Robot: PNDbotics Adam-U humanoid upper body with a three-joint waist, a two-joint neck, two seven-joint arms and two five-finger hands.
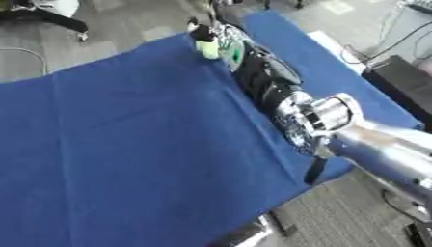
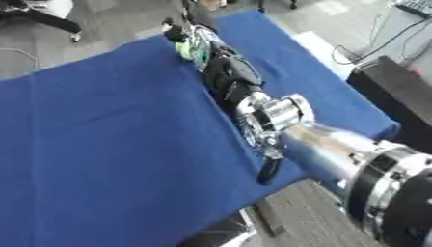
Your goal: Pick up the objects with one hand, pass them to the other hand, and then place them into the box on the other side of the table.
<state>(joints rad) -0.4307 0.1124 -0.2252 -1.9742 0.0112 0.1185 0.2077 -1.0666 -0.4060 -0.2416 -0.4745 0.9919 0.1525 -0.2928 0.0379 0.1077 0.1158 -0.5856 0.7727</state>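
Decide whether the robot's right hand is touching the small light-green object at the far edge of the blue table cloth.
Touching. In the left eye view the right hand is open against the small light-green object, with dark fingers overlapping it and no gap visible.

A plain blue cloth [image 1: 127, 144] lies under the black-and-silver right hand [image 1: 221, 42] and a pale green object [image 1: 207, 49].

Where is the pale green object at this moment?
The pale green object is at the table's far edge, upper middle of the left eye view, beside the right hand.
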